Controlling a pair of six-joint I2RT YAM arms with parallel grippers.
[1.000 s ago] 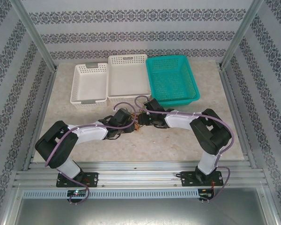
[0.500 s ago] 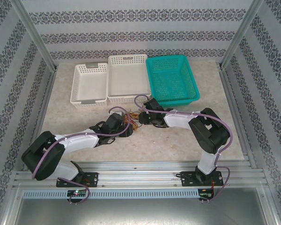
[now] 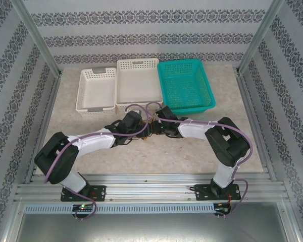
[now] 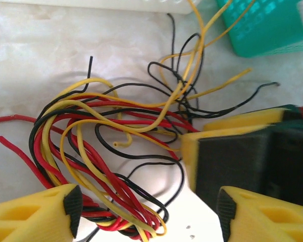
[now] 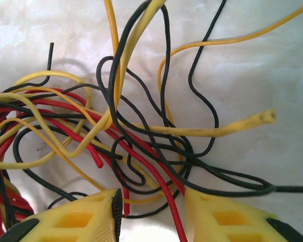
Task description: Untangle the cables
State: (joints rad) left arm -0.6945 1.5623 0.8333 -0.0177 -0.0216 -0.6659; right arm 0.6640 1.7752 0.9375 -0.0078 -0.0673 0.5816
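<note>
Near the table's [image 3: 156, 151] middle, left gripper [image 4: 149, 214] spread wide over the cables [image 4: 106, 151]. Clamps nothing, with a bunch of red, yellow and black strands lying just beside one pad [image 4: 73, 206]. Facing it across the heap, right gripper [image 5: 154, 214] parted more narrowly, with a red strand and black ones running loose through the gap. Grips nothing either. Tangle flat on the pale marbled top between both wrists, yellow and black ends splayed outward. Beyond, in a row at the far edge: two white baskets [image 3: 96, 91] and a teal basket [image 3: 186, 85].
</note>
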